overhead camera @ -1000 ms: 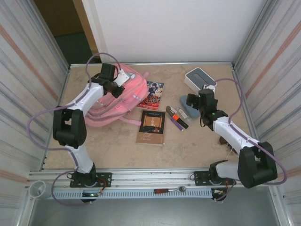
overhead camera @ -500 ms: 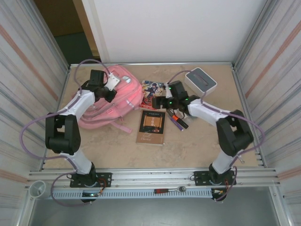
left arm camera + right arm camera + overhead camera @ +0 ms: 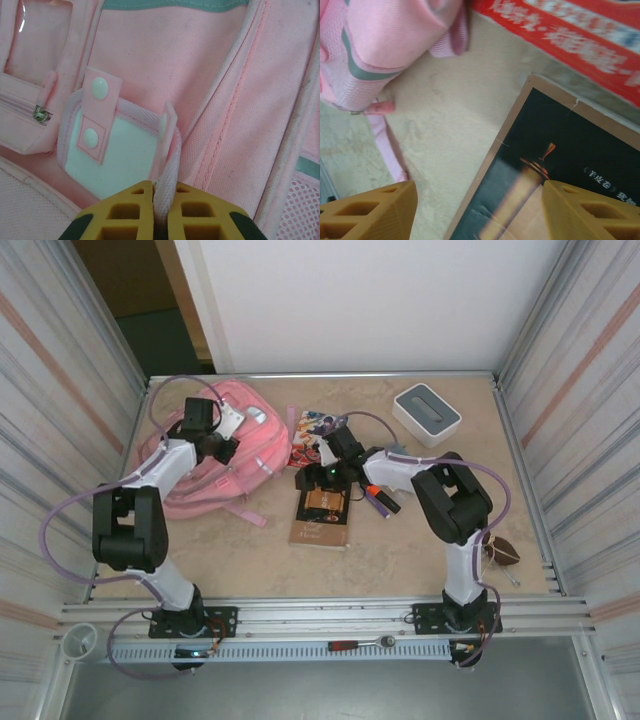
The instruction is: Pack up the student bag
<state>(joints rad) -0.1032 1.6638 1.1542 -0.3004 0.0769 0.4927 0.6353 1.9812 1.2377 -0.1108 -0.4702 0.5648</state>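
Left wrist: my left hand (image 3: 163, 197) pinching student bag (image 3: 215, 90) by webbing loop (image 3: 169, 162). Fabric soft, floppy, will sag; I judge loop surest hold. Right hand (image 3: 477, 202) spread above brown book (image 3: 555, 145).

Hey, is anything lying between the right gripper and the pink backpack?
Nothing visible blocks it. The right gripper hangs open over a corner of the brown book. Between it and the student bag lies bare table, crossed by just the bag's own pink strap.
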